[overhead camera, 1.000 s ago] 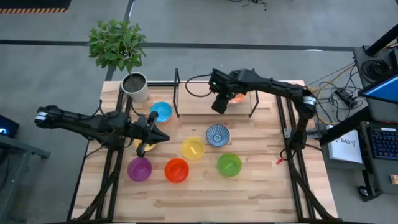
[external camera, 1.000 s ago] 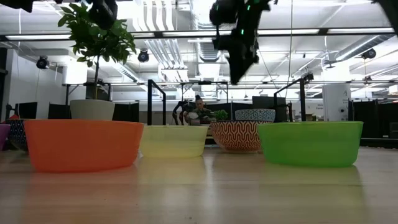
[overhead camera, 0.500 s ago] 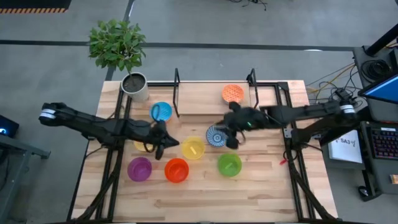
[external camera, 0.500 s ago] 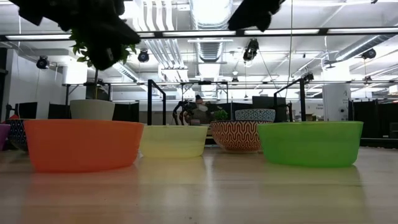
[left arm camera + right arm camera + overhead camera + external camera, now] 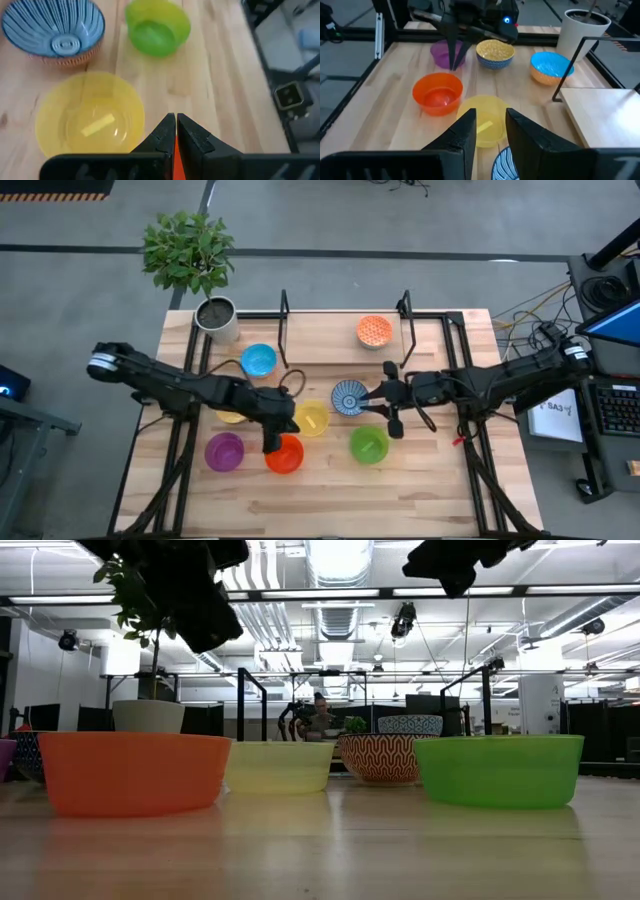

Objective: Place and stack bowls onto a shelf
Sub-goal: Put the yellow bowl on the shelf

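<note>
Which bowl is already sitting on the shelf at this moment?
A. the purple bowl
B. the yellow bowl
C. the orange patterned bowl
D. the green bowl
C: the high view shows the orange patterned bowl alone on the shelf, beside its right wire upright, with every other bowl on the tabletop.

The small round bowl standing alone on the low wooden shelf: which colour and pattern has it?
Orange with a fine pale pattern inside; the small patterned bowl on the light-wood shelf shows best in the high view.
</note>
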Robot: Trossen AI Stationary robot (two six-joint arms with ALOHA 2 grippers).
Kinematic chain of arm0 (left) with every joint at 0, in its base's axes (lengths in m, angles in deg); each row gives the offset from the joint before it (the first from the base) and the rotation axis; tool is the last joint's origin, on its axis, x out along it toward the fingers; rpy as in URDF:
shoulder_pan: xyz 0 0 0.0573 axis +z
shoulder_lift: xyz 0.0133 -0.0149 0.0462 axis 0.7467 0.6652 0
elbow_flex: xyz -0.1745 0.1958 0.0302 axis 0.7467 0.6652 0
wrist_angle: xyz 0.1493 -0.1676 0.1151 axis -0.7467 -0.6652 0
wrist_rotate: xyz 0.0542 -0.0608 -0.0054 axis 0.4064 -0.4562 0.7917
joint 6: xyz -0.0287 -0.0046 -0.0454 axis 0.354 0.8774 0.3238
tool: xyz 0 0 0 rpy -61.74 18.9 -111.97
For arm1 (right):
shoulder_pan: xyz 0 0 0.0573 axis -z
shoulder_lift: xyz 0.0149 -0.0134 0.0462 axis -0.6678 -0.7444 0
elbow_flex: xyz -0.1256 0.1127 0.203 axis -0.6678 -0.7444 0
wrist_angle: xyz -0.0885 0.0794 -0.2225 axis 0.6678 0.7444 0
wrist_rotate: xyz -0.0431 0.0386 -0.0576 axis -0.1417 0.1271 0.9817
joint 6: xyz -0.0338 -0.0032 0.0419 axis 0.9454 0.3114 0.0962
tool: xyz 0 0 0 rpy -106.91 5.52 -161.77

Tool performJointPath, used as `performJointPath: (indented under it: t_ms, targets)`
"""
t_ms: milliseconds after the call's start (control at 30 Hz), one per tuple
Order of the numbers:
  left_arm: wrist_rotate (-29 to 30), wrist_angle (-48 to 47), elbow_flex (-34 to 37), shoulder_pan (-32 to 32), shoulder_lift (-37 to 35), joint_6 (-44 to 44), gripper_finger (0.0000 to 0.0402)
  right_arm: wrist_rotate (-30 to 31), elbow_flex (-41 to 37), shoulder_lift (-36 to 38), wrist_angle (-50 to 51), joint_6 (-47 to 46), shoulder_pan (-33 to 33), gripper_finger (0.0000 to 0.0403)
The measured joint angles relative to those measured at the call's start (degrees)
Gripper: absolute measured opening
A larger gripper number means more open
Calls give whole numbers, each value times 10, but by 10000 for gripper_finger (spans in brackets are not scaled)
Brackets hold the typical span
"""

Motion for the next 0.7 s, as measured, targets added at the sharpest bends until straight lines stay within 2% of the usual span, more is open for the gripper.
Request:
performJointPath:
  t_ms: [167,267,467,700]
  targets:
    - [0,-111,-89,-12,69,-1,2,-10,-5,8,0,-13,-3,111]
    - [0,-158,-132,-18,112,-9,18,-18,-6,4,-1,-16,-11,117]
    - [9,-229,-210,-25,200,-30,85,-19,-7,12,4,-6,-20,124]
    - [64,-303,-283,-31,296,-40,166,-19,-7,33,6,23,-20,123]
